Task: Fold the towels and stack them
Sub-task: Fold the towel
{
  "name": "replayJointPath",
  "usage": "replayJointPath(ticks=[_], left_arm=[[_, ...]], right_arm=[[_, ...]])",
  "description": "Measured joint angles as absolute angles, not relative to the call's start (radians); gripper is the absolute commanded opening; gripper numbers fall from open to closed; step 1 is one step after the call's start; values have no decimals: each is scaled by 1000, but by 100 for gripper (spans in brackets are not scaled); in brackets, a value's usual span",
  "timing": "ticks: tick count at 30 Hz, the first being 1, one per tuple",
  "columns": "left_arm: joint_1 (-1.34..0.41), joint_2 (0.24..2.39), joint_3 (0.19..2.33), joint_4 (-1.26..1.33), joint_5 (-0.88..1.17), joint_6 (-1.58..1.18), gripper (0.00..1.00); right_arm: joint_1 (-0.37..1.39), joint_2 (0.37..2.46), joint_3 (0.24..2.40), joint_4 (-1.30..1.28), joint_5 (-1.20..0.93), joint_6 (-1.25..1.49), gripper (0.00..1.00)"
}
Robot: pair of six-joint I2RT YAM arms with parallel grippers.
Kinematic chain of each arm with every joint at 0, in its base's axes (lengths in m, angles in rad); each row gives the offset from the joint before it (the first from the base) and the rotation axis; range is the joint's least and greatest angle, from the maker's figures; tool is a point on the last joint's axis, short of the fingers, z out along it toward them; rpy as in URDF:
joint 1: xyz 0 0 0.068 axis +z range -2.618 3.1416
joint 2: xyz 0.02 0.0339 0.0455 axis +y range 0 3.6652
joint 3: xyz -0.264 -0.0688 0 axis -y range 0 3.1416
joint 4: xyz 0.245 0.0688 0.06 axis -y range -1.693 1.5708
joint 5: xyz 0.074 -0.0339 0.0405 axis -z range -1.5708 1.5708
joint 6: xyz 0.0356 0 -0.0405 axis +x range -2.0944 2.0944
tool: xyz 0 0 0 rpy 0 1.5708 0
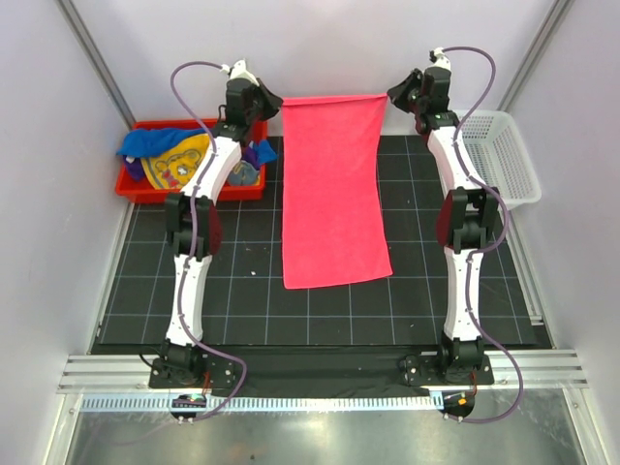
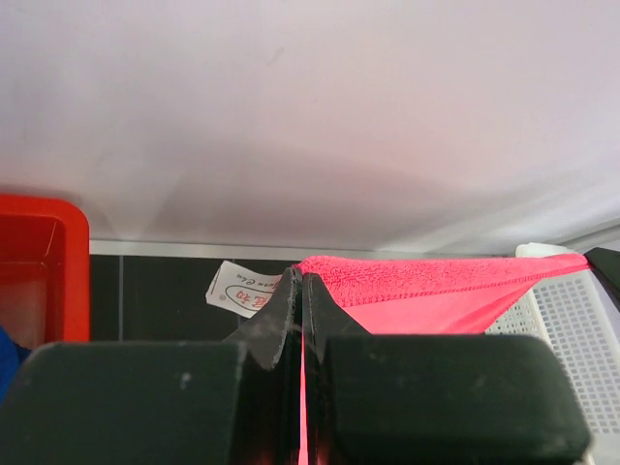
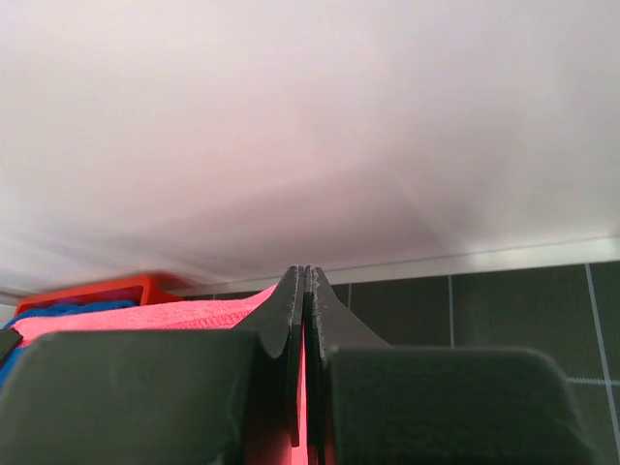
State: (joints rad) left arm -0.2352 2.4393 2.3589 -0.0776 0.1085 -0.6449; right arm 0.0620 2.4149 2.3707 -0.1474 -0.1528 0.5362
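Arms of a two-robot rig hold a pink towel (image 1: 334, 189) stretched over a black gridded tabletop (image 1: 242, 291). The left end effector (image 1: 271, 103) is clamped tight on the towel's far left corner and the right end effector (image 1: 395, 94) on its far right corner. The far edge runs taut between them, lifted off the surface. From that edge the cloth slopes down toward the arm bases, and its near end lies flat on the tabletop between the two arms. A white label (image 2: 242, 289) pokes out just beside the left fingers. At the far left, partly behind the left arm, a red bin (image 1: 155, 194) holds a yellow towel (image 1: 179, 160) and a blue towel (image 1: 155, 140) in a heap. A white basket (image 1: 509, 160) sits at the far right, beside the right arm.
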Motion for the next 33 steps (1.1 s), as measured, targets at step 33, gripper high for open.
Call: replayJointPath(ticks=[33], left_arm=[[-229,1925,1591,-88,164,-706,0]], right_arm=[[57,2017,1766,-265,-286,594,1]])
